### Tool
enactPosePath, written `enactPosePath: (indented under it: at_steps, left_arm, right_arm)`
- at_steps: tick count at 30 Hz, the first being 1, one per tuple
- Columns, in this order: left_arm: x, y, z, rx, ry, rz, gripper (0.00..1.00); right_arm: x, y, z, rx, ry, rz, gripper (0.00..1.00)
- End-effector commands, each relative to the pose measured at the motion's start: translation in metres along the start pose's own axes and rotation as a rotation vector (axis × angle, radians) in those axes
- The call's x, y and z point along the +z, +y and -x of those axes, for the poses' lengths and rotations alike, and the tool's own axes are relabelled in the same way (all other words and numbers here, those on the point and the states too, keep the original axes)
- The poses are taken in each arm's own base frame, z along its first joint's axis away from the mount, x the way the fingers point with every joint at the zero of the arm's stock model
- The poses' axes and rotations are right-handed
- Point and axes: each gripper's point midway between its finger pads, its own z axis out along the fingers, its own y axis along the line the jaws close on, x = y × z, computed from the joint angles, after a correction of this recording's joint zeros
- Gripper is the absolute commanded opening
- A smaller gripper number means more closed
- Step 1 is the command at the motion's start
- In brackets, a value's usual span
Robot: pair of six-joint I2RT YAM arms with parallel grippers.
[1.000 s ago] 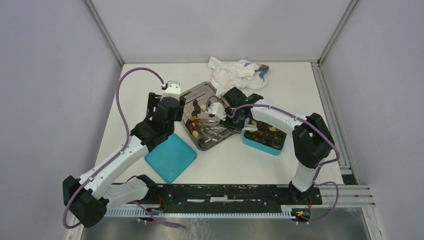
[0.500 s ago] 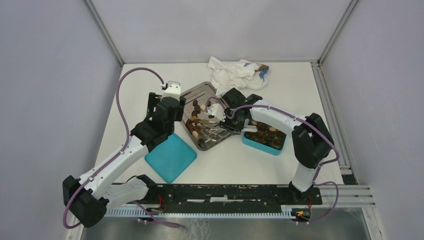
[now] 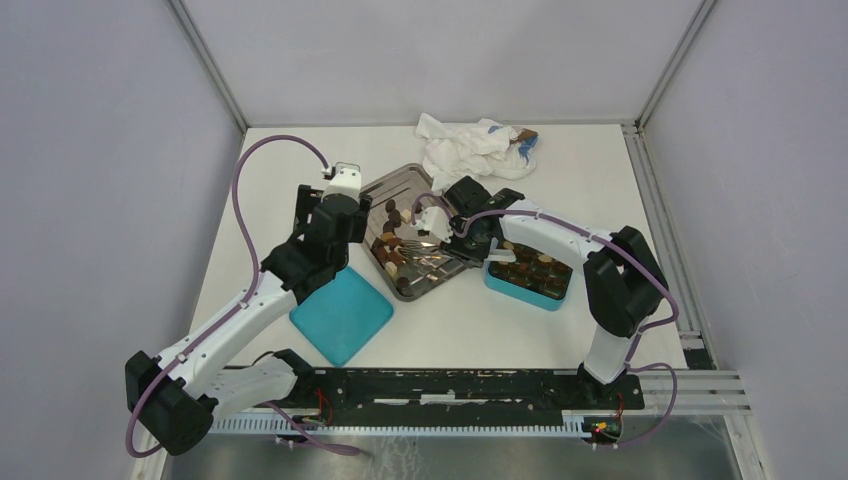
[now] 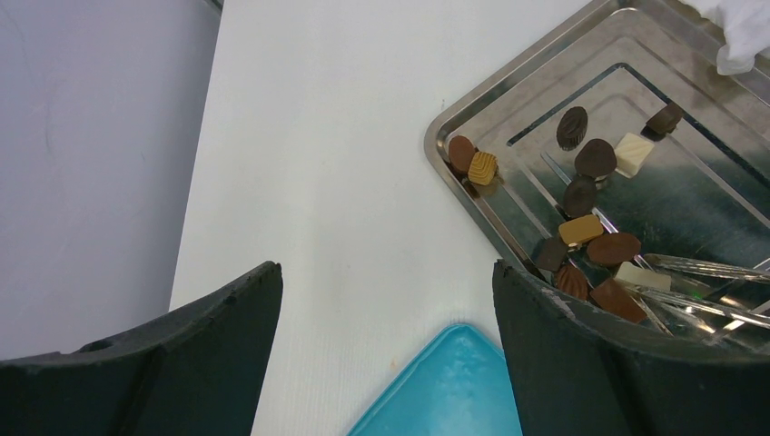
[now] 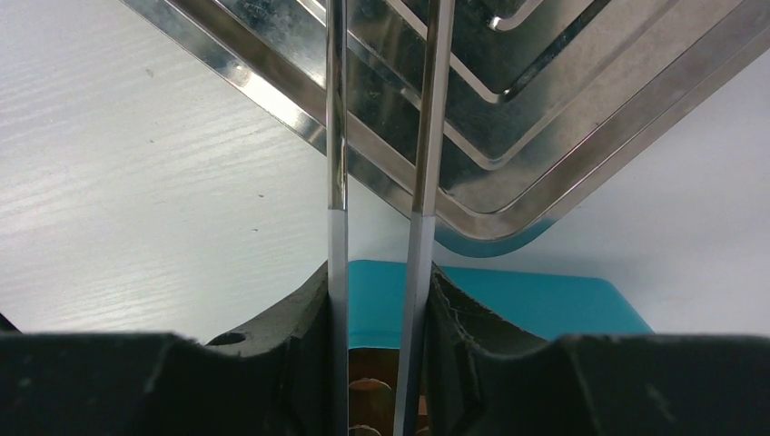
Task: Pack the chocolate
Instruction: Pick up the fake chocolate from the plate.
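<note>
Several small chocolates (image 3: 390,245), dark brown, light brown and cream, lie in the left part of a steel tray (image 3: 400,180); the left wrist view shows them too (image 4: 595,159). More chocolates fill a teal box (image 3: 528,272) right of the tray. My right gripper (image 3: 468,240) is shut on metal tweezers (image 5: 337,136) that reach over the tray; their tips (image 4: 699,266) lie by the chocolates and hold nothing I can see. My left gripper (image 4: 386,272) is open and empty above the table, left of the tray.
A teal lid (image 3: 342,313) lies flat near the left arm, its corner below my left gripper (image 4: 454,391). A crumpled white cloth with blue marks (image 3: 470,145) lies behind the tray. Frame walls enclose the table.
My right gripper has shifted slightly over the tray with the tweezers still in it. The left arm has not moved.
</note>
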Motion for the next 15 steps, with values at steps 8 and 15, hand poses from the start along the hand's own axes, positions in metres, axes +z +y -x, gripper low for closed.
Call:
enactPosePath:
  at_steps: [8, 15]
  left_arm:
    - [-0.002, 0.004, 0.012, -0.029, -0.044, 0.000, 0.91]
    - [-0.002, 0.004, 0.012, -0.030, -0.045, -0.002, 0.91]
  right_arm:
    - [-0.003, -0.003, 0.017, -0.006, -0.034, -0.015, 0.38]
    - [-0.015, -0.004, 0.021, -0.039, -0.055, -0.033, 0.16]
